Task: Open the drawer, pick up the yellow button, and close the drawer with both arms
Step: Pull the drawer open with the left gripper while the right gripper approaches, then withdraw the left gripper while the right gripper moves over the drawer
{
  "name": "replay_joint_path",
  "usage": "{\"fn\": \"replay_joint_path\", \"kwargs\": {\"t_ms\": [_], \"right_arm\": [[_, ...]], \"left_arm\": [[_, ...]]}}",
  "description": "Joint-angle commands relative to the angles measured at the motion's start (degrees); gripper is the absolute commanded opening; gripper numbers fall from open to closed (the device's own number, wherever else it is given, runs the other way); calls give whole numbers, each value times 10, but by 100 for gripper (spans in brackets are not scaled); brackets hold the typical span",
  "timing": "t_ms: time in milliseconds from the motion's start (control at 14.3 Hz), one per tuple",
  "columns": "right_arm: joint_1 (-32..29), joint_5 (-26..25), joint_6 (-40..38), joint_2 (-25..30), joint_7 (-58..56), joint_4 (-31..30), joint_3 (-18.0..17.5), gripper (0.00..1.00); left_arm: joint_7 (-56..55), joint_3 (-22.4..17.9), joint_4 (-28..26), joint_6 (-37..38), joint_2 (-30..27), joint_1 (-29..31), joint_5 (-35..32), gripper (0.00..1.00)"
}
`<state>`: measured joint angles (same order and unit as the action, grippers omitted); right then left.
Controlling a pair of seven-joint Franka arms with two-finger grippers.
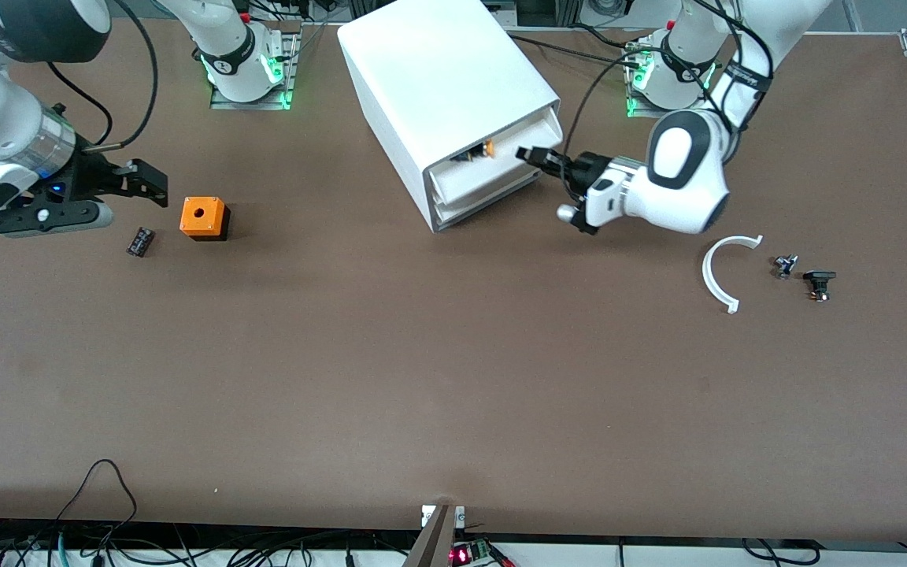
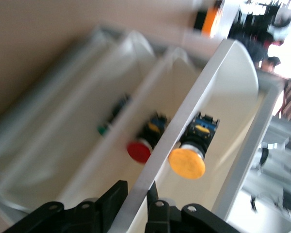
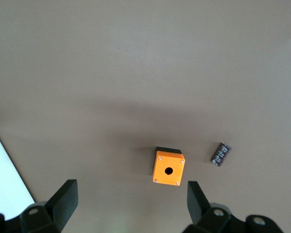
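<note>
The white cabinet (image 1: pixel 446 79) stands at the robots' edge of the table. Its top drawer (image 1: pixel 485 172) is pulled out a little. The button (image 1: pixel 489 148) with its orange-yellow cap lies inside it, and shows in the left wrist view (image 2: pixel 186 162). My left gripper (image 1: pixel 528 155) is at the drawer's front. In the left wrist view my left gripper (image 2: pixel 136 189) has one finger on each side of the drawer's front wall (image 2: pixel 194 102), closed on it. My right gripper (image 1: pixel 150 183) is open and empty over the table beside the orange cube; its wrist view (image 3: pixel 131 201) shows both fingers spread wide.
An orange cube with a hole (image 1: pixel 203 217) and a small flat black part (image 1: pixel 139 241) lie toward the right arm's end. A white curved piece (image 1: pixel 725 272) and two small dark parts (image 1: pixel 786 265) (image 1: pixel 819 283) lie toward the left arm's end. A red button (image 2: pixel 138 151) sits in the second drawer.
</note>
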<state>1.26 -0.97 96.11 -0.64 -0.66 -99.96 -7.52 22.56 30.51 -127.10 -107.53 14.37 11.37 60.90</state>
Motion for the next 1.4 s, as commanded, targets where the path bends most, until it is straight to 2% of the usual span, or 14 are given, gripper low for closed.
{"fn": "replay_joint_path", "kwargs": {"t_ms": [0, 70, 140, 210, 280, 420, 560, 630, 770, 909, 979, 1049, 1189, 1329], "right_arm": [[29, 12, -6, -13, -5, 40, 2, 100], [40, 26, -2, -16, -5, 49, 2, 100], [47, 46, 0, -26, -4, 62, 2, 100], [53, 68, 1, -42, -3, 77, 2, 100], [68, 79, 2, -60, -5, 98, 2, 100], [112, 77, 4, -120, -8, 172, 1, 100], [179, 68, 7, -180, -5, 235, 2, 100], [206, 48, 16, -213, -5, 272, 2, 100], [259, -15, 22, -271, -6, 344, 2, 100], [290, -26, 35, -312, -6, 393, 3, 100], [297, -26, 56, -321, -2, 398, 2, 100], [300, -23, 77, -328, -2, 398, 2, 100], [321, -24, 114, -348, -17, 398, 2, 100], [361, -26, 159, -362, -21, 398, 2, 100]], "left_arm": [[54, -52, 1, -74, -9, 9, 9, 0], [61, -56, 5, -92, -3, 9, 9, 0], [63, -63, 10, -96, -1, 11, 9, 36], [65, -68, 11, -96, -1, 12, 9, 97], [65, -68, 11, -96, -5, 14, 9, 100], [65, -68, 12, -97, -11, 16, 10, 100], [64, -76, 37, -98, -24, 21, 1, 100], [63, -82, 41, -99, -45, 26, -38, 100], [60, -116, 87, -146, -95, 32, -169, 100], [59, -125, 101, -153, -129, 31, -208, 100], [61, -142, 101, -148, -154, 31, -241, 100], [61, -168, 104, -132, -177, 26, -295, 100], [57, -192, 152, -40, -204, 24, -374, 100], [43, -198, 215, 41, -214, 21, -477, 100]]}}
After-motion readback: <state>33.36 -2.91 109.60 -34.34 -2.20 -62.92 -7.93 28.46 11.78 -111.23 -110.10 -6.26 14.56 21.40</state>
